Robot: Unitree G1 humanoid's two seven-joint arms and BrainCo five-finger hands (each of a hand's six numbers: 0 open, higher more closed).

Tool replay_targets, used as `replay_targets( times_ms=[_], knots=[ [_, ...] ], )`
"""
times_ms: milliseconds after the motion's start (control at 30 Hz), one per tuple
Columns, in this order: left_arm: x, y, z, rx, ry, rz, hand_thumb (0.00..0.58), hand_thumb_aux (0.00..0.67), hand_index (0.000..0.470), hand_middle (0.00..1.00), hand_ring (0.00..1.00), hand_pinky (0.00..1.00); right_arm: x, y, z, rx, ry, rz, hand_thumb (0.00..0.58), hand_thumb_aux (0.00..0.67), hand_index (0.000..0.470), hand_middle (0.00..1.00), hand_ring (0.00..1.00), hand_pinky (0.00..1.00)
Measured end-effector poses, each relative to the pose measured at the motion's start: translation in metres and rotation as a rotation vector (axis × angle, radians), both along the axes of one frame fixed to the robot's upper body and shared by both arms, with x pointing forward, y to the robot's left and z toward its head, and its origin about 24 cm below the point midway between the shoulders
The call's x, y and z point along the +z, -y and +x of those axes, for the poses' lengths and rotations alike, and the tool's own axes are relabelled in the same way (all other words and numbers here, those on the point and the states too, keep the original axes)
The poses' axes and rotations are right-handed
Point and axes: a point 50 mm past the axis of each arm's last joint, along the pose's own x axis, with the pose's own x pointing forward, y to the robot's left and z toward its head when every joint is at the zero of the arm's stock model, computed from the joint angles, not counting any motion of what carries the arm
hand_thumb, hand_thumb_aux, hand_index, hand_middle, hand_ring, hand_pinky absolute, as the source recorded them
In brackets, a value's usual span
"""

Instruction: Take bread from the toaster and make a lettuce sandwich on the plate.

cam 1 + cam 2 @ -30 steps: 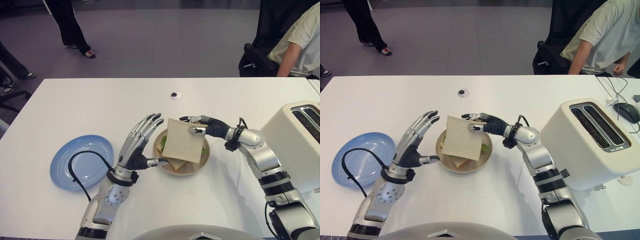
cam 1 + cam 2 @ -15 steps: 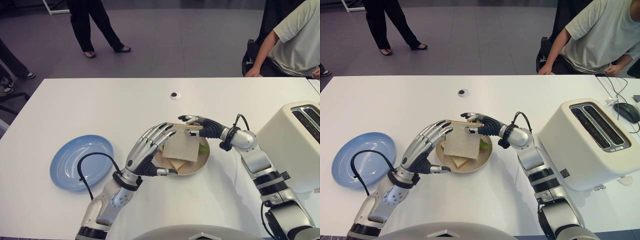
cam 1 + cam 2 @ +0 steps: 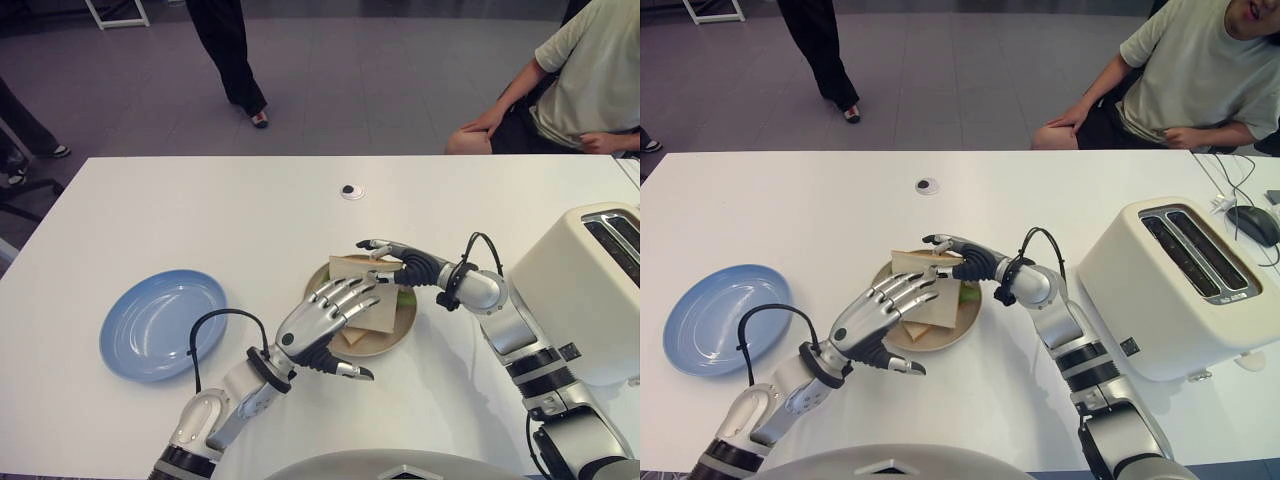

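A blue plate (image 3: pixel 160 325) lies well left of the tan plate (image 3: pixel 385 345). The left hand (image 3: pixel 325 322) reaches over the tan plate's near-left rim, fingers spread flat on the top slice (image 3: pixel 372 305), gripping nothing. That slice lies on the stack on the tan plate, lettuce (image 3: pixel 966 293) peeking out at its right. The right hand (image 3: pixel 385 255), over the far rim, pinches the slice's far edge. Closing the sandwich is the step (nearly done, I judge); next the pinch must release without dragging the slice. The right eye view gives the toaster (image 3: pixel 1180 285), right of the tan plate, whole, both slots on show; the left crops it.
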Motion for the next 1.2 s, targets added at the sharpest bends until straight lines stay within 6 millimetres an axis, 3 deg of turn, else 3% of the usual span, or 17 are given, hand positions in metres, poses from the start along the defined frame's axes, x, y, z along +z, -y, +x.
replay_targets(
  times_ms=[100, 167, 200, 233, 267, 433, 567, 667, 833, 967, 1000, 1033, 1067, 1100, 1133, 1167, 1200],
  knots=[
    [-0.007, 0.001, 0.007, -0.009, -0.017, 0.036, 0.014, 0.008, 0.006, 0.00, 0.00, 0.00, -0.004, 0.002, 0.001, -0.013, -0.008, -0.016, 0.580, 0.670, 0.470, 0.00, 0.00, 0.00],
    [-0.011, 0.001, 0.011, -0.013, -0.032, 0.045, 0.023, 0.013, 0.009, 0.00, 0.00, 0.00, -0.005, 0.003, 0.001, -0.018, -0.003, -0.029, 0.520, 0.455, 0.319, 0.00, 0.00, 0.00],
    [-0.013, 0.001, 0.012, -0.012, -0.040, 0.043, 0.071, 0.042, 0.029, 0.00, 0.00, 0.00, -0.005, 0.003, 0.001, -0.018, -0.002, -0.034, 0.363, 0.260, 0.182, 0.00, 0.00, 0.00],
    [-0.014, 0.000, 0.013, -0.008, -0.052, 0.038, 0.092, 0.055, 0.039, 0.00, 0.00, 0.00, -0.007, 0.003, 0.000, -0.018, -0.004, -0.042, 0.027, 0.016, 0.011, 0.00, 0.00, 0.00],
    [-0.015, -0.001, 0.014, -0.006, -0.058, 0.041, 0.079, 0.047, 0.033, 0.00, 0.00, 0.00, -0.008, 0.003, -0.001, -0.019, -0.007, -0.045, 0.000, 0.000, 0.000, 0.00, 0.00, 0.00],
    [-0.017, -0.002, 0.014, -0.004, -0.083, 0.060, 0.000, 0.000, 0.000, 0.00, 0.00, 0.00, -0.002, 0.009, 0.002, -0.052, 0.022, -0.033, 0.000, 0.000, 0.000, 0.00, 0.00, 0.00],
    [-0.018, -0.006, 0.013, 0.031, -0.109, 0.106, 0.000, 0.000, 0.000, 0.00, 0.00, 0.00, 0.044, 0.029, 0.012, -0.127, 0.209, 0.056, 0.000, 0.000, 0.000, 0.00, 0.00, 0.00],
    [-0.015, -0.006, 0.012, 0.042, -0.111, 0.112, 0.000, 0.000, 0.000, 0.00, 0.00, 0.00, 0.057, 0.046, 0.009, -0.155, 0.265, 0.057, 0.000, 0.000, 0.000, 0.00, 0.00, 0.00],
    [-0.003, -0.009, 0.008, 0.058, -0.099, 0.066, 0.000, 0.000, 0.000, 0.00, 0.00, 0.00, 0.062, 0.074, -0.025, -0.063, 0.325, -0.078, 0.000, 0.000, 0.000, 0.00, 0.00, 0.00],
    [0.050, -0.013, 0.006, 0.036, 0.038, -0.221, 0.000, 0.000, 0.000, 0.00, 0.00, 0.00, 0.058, 0.085, -0.066, 0.132, 0.335, -0.249, 0.000, 0.000, 0.000, 0.00, 0.00, 0.00],
    [0.067, -0.017, 0.001, 0.017, 0.072, -0.321, 0.000, 0.000, 0.000, 0.00, 0.00, 0.00, 0.055, 0.085, -0.076, 0.179, 0.315, -0.273, 0.000, 0.000, 0.000, 0.35, 0.35, 0.35],
    [0.081, -0.024, -0.004, 0.011, 0.091, -0.399, 0.000, 0.000, 0.000, 0.00, 0.00, 0.00, 0.052, 0.085, -0.084, 0.219, 0.294, -0.282, 0.000, 0.000, 0.000, 0.79, 0.79, 0.79],
    [0.090, -0.033, -0.010, 0.017, 0.097, -0.444, 0.000, 0.000, 0.000, 0.00, 0.00, 0.00, 0.050, 0.084, -0.091, 0.254, 0.276, -0.287, 0.000, 0.000, 0.000, 0.96, 0.96, 0.96],
    [0.093, -0.042, -0.013, 0.028, 0.086, -0.442, 0.045, 0.026, 0.018, 0.00, 0.00, 0.00, 0.048, 0.083, -0.096, 0.276, 0.260, -0.290, 0.000, 0.000, 0.000, 0.96, 0.96, 0.96],
    [0.092, -0.050, -0.017, 0.043, 0.066, -0.417, 0.506, 0.431, 0.302, 0.78, 0.78, 0.78, 0.046, 0.082, -0.099, 0.290, 0.246, -0.294, 0.227, 0.147, 0.103, 0.96, 0.96, 0.96],
    [0.086, -0.061, -0.023, 0.064, 0.016, -0.344, 0.580, 0.670, 0.470, 1.00, 1.00, 1.00, 0.041, 0.081, -0.104, 0.313, 0.220, -0.296, 0.489, 0.405, 0.284, 0.96, 0.96, 0.96],
    [0.080, -0.070, -0.026, 0.084, -0.024, -0.274, 0.580, 0.670, 0.470, 1.00, 1.00, 1.00, 0.035, 0.079, -0.108, 0.328, 0.192, -0.297, 0.534, 0.481, 0.337, 0.96, 0.96, 0.96]
  ],
)
